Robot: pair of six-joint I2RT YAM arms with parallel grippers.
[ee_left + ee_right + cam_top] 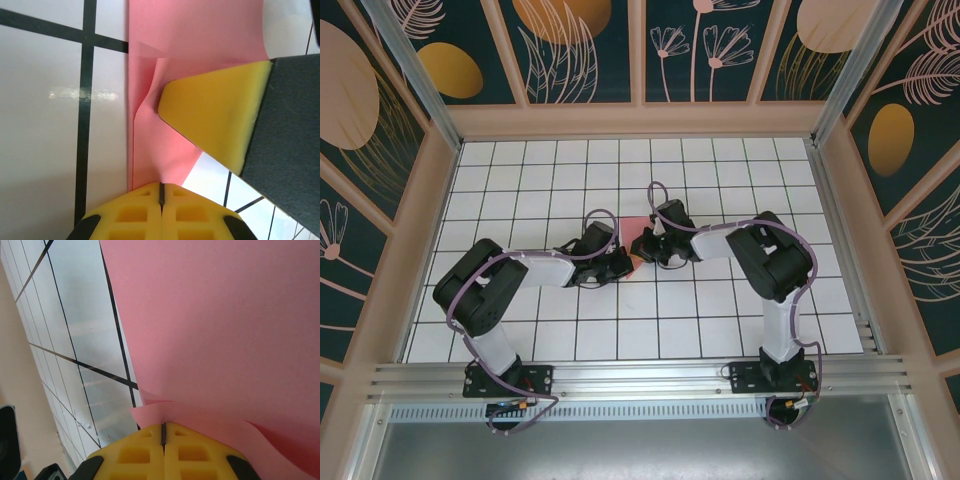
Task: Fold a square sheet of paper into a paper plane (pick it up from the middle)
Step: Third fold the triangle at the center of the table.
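Observation:
The square sheet of paper [636,228] is pink-red and partly folded, held between both grippers at the board's middle. In the left wrist view the paper [190,40] shows a straight fold along its left side and creases running toward my left gripper [161,186], which is shut on its near corner. A yellow finger [215,115] of the right gripper lies over the sheet from the right. In the right wrist view the paper [225,330] spreads wide, and my right gripper [163,425] is shut on its layered edge. From above, the left gripper [623,263] and right gripper [644,246] almost touch.
The white gridded board [720,320] stretches round the grippers on all sides. Wooden walls with leaf panels [640,115] enclose it. An aluminium rail [640,380] carries both arm bases at the near edge.

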